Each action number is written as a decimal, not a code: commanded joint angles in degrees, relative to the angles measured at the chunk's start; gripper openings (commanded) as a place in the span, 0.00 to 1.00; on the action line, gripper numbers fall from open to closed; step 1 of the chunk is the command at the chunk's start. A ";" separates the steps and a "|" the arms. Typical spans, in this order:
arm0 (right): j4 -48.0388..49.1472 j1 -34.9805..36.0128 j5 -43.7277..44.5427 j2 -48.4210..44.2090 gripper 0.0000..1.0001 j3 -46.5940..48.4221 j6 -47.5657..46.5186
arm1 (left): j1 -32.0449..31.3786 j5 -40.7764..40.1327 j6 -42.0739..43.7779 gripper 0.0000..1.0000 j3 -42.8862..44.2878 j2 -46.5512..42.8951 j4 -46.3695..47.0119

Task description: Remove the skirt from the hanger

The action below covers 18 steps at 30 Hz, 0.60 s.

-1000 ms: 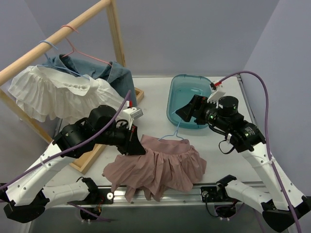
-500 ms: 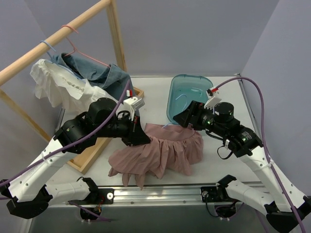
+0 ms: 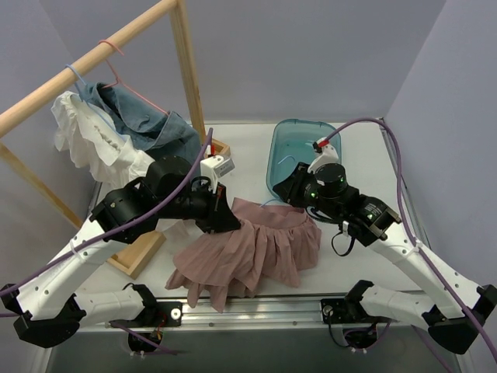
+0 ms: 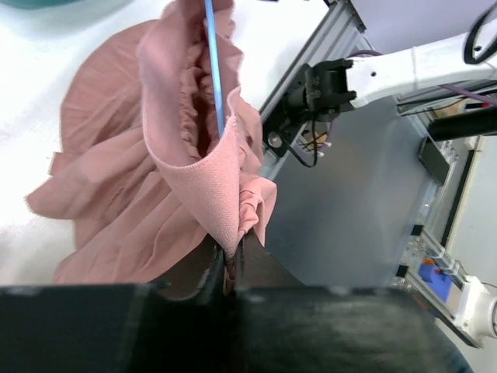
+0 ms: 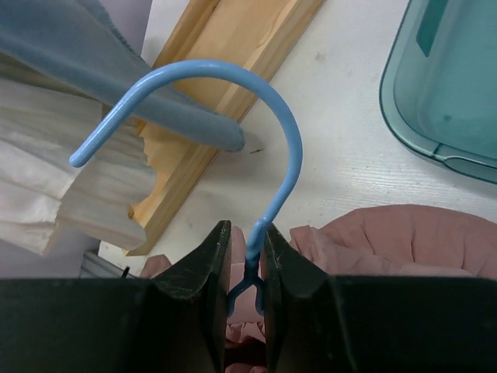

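Observation:
The pink pleated skirt (image 3: 256,249) hangs bunched above the white table in front of both arms. My left gripper (image 3: 225,217) is shut on its waistband, and in the left wrist view the fabric (image 4: 116,155) is pinched at the gripper's (image 4: 230,260) tips. The blue hanger (image 4: 213,70) bar runs inside the waistband. My right gripper (image 3: 286,189) sits at the skirt's far edge. In the right wrist view its jaws (image 5: 247,241) are closed around the hanger's (image 5: 287,132) neck just below the hook.
A teal plastic tub (image 3: 307,151) stands behind the right gripper. On the left, a wooden rack (image 3: 101,54) holds a white garment (image 3: 93,144) and a denim one (image 3: 147,124). Its wooden base (image 3: 144,249) lies beside the skirt.
My right gripper moved left from the tub to the skirt's top and closed around the hanger's neck. The left arm shifted slightly with the skirt. The white garment bunched up on the rack.

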 commanded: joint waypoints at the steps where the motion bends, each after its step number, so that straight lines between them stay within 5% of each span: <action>1: -3.16 2.69 9.36 -0.27 0.00 2.67 0.71 | -0.37 0.23 1.11 0.20 4.33 0.05 5.72; 7: -9.40 3.22 18.95 -2.46 0.00 6.53 1.59 | -0.37 -0.91 1.81 0.54 0.38 -3.55 2.99; 18: -14.68 3.13 22.12 -3.88 0.00 15.76 0.54 | -0.37 0.94 0.23 0.64 -12.11 -10.41 3.17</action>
